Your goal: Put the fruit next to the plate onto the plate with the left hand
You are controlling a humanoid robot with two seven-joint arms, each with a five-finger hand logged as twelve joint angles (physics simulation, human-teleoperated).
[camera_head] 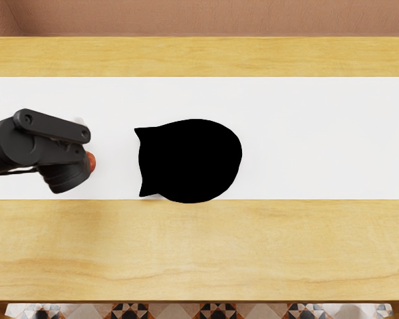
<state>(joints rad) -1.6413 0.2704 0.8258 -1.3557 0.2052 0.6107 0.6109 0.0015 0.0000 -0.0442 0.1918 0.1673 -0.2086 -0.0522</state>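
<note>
From my station I see a pale, grained wooden table (pixel 199 246) crossed by a flat, matte white strip (pixel 319 133). On the strip lies a plain black plate (pixel 189 161), rounded, with two pointed ears on its left edge. The fruit (pixel 90 160) shows only as a small orange-red bulge, left of the plate and apart from it, mostly hidden by the dark, blocky left hand (pixel 63 166); whether the fingers grip it I cannot tell
</note>
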